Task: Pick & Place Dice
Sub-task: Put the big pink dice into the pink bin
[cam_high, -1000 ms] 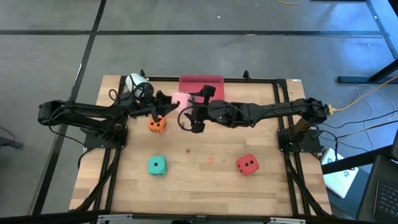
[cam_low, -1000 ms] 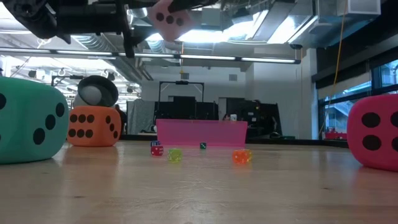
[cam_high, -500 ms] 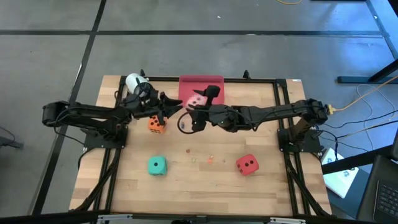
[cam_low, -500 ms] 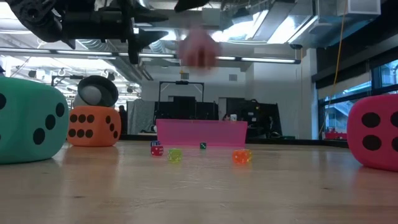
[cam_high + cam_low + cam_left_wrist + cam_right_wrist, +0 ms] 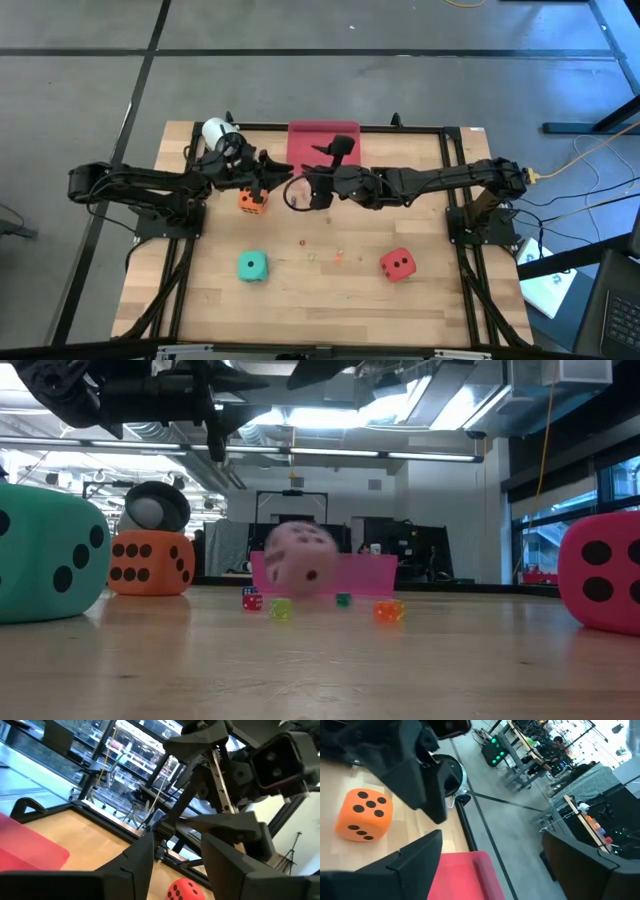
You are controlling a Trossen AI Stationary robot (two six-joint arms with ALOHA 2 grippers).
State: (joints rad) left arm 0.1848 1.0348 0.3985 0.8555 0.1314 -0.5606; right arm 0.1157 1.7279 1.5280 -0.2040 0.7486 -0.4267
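Pink die (image 5: 303,560) has dropped beside tray (image 5: 375,573) (jaws empty).

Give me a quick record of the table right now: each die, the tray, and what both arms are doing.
orange die: on the table, near the left gripper
pink die: seen in the low view in front of the pink tray, blurred; whether it rests on the table cannot be told
teal die: front left of the table, apart from the others
red die: front right of the table
left gripper: raised mid-table, holding nothing
right gripper: raised mid-table, jaws open, empty
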